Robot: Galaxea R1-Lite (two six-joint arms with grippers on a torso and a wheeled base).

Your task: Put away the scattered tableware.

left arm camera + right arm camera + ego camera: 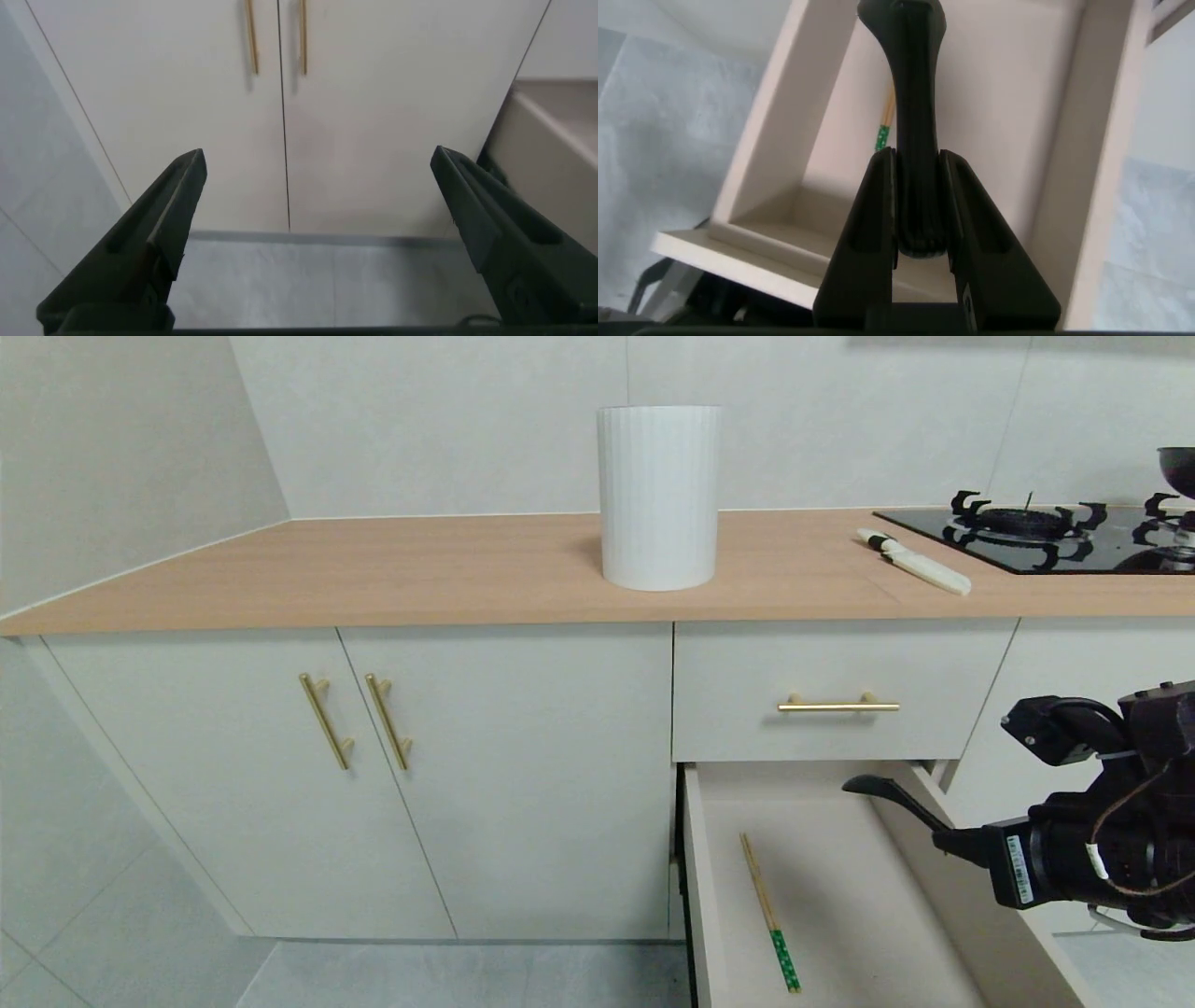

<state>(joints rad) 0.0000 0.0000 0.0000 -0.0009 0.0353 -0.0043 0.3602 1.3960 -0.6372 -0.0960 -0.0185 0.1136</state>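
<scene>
Curved black utensil (smooth) over drawer

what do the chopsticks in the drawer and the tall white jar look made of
Chopsticks: likely wood or bamboo, pale matte shafts with green patterned ends. Jar: probably matte ceramic or plastic; white, evenly ribbed, no gloss to settle it.
</scene>
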